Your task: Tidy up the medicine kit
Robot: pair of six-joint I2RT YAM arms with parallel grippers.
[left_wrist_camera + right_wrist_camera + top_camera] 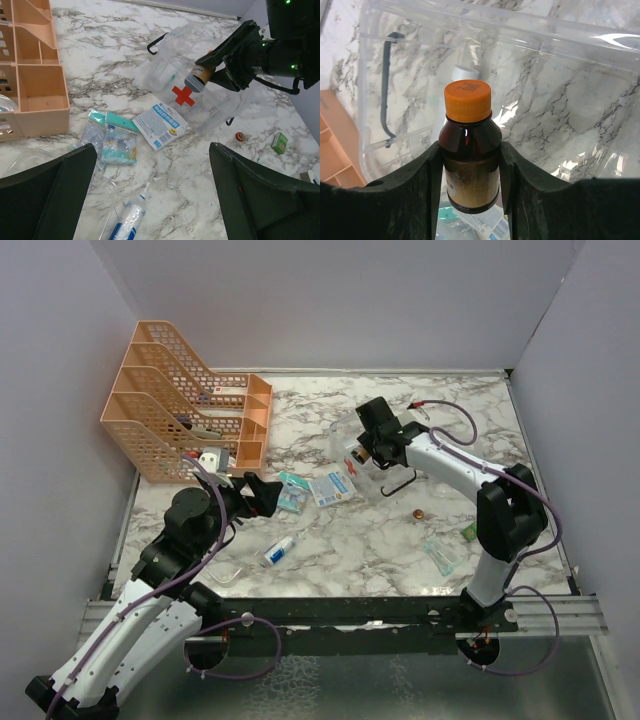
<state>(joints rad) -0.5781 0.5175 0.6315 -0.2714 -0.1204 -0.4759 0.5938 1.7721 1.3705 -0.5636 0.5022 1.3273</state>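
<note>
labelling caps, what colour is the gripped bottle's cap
Orange cap on the bottle, clearest in right wrist view.

2 white arms (450, 465), black joints (505, 515), purple cables (240, 672).

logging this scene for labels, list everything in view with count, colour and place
peach slotted plastic desk organiser: 1, peach, far left
clear plastic first-aid box with red cross: 1, clear, mid-table
amber glass bottle with orange cap: 1, amber, in right pincer
white-and-blue flat sachet: 1, white-blue, beside box
teal-edged flat packets: 2, teal, left of sachet
white-and-blue plastic syringe: 1, white, front left
small green box: 1, green, right side
small red round item: 1, red, by green box
white marble table: 1, grey-veined white, underneath
left pincer: 1, black, open, over packets
right pincer: 1, black, shut on bottle
</note>
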